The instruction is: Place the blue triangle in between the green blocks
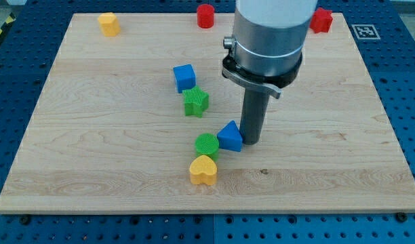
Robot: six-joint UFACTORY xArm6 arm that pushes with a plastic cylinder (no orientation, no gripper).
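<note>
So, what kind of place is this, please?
Probably a robotics lab bench: a light wooden board lies on a blue perforated metal table, small coloured plastic blocks are scattered on it, and a black-and-white marker tag is at the board's corner.

The arm comes into the view from the top, as a wide grey cylinder with a dark collar under it. From this collar a straight dark rod goes down, almost upright (it does not seem tilted). The rod's lower end, the tip, rests at the table top, a little right of the middle of the view.
</note>
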